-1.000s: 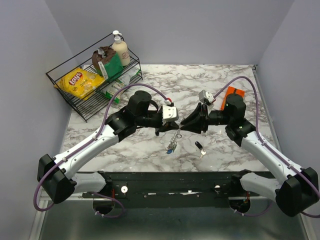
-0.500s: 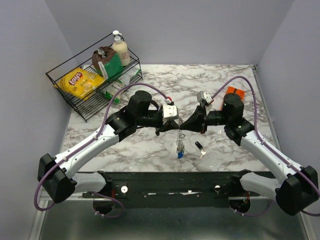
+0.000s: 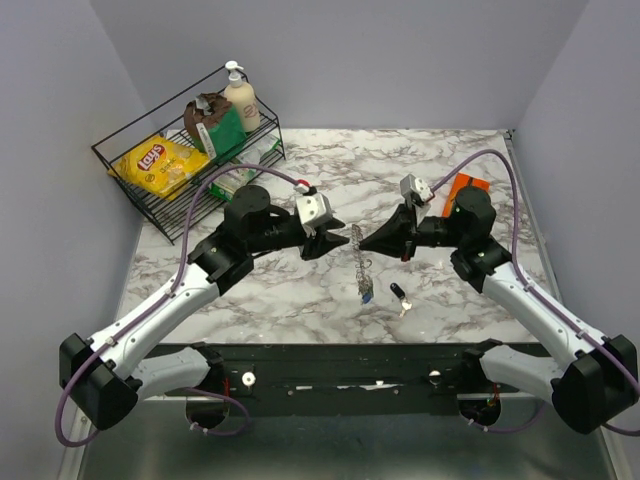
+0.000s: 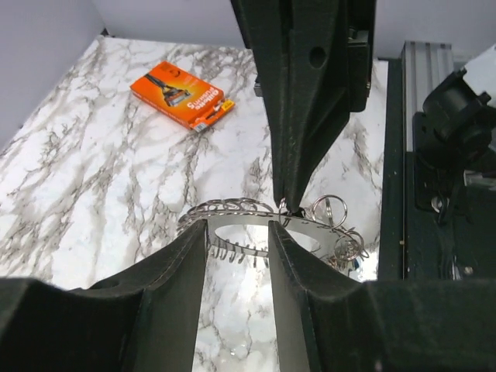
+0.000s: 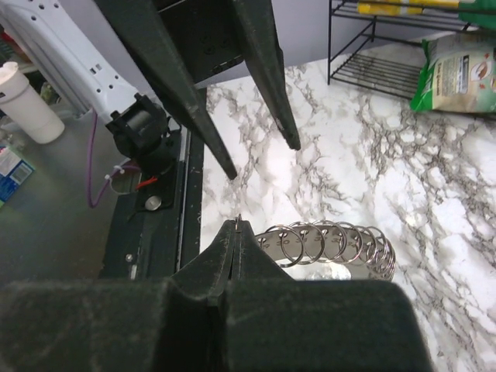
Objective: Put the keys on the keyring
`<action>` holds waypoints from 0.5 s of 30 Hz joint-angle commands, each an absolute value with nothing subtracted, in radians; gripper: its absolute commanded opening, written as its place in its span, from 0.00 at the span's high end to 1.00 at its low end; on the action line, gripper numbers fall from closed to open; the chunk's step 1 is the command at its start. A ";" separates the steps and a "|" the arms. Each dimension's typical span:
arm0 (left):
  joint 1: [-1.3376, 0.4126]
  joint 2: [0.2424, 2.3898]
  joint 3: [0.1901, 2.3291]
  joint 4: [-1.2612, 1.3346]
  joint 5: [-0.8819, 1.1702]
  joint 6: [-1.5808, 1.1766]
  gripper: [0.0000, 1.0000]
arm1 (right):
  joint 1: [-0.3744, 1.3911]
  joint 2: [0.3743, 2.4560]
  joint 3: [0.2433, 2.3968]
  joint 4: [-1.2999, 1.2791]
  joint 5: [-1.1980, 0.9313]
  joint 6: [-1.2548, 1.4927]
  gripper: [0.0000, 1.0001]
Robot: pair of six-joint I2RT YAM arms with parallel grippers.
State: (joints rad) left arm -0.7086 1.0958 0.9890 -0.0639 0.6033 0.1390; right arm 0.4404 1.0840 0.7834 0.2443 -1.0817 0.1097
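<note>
keyring (image 3: 357, 250): off the desk, hanging edge-on between the two arms.
right fingers (image 5: 232, 256): closed, pinching the keyring's rim from its right.
left fingers (image 4: 178, 287): apart and holding nothing. They sit just left of the keyring, and the overhead view shows a small gap.
blue key (image 3: 367, 296): dangles under the keyring and looks already attached.
black key (image 3: 400, 294): loose on the marble desk (image 3: 450, 160), below and right of the keyring.
red key: not made out in any view.
orange box (image 4: 182, 94): on the desk, well right of the keyring and out of the way.
step (judgement): the left arm has just let go and stays up at the keyring to grip it again.
how to do it well: hold the right pinch firm so the keyring hangs motionless. Bring the left fingers back in and pinch the keyring's left rim, away from the right fingertips.
risks: the keyring may swing on contact. The blue key may snag.
</note>
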 commanded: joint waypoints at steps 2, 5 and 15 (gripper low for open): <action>-0.605 1.071 0.911 0.207 0.785 -0.058 0.54 | 0.445 1.045 0.790 0.420 -1.066 0.186 0.99; -0.572 1.071 0.879 0.354 0.900 -0.158 0.54 | 0.445 1.039 0.793 0.489 -1.066 0.227 0.99; -0.584 1.111 0.884 0.489 1.002 -0.255 0.59 | 0.445 1.069 0.776 0.739 -1.068 0.376 0.99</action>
